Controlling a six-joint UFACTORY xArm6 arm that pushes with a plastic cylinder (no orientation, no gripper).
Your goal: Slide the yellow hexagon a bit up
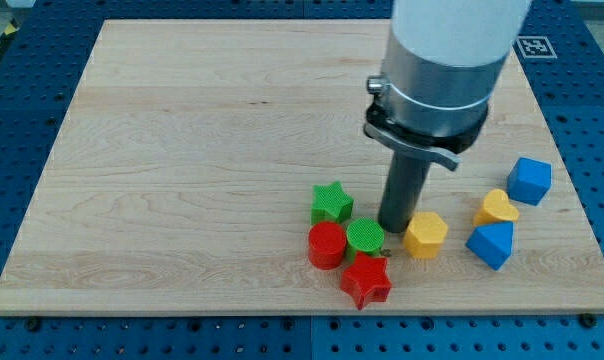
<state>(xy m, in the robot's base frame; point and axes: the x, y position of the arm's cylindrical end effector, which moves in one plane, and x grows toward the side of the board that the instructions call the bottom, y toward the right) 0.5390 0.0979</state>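
The yellow hexagon (425, 235) lies on the wooden board (202, 150) at the view's lower right. My tip (394, 229) rests on the board just to the hexagon's left, close to or touching its left side, and just right of the green cylinder (365, 238). The rod rises from there to the grey and white arm body at the view's top.
A green star (331, 203), red cylinder (326, 245) and red star (366, 280) cluster left of and below my tip. A yellow heart (496, 208), a blue triangular block (491, 243) and a blue cube (529, 180) lie right of the hexagon, near the board's right edge.
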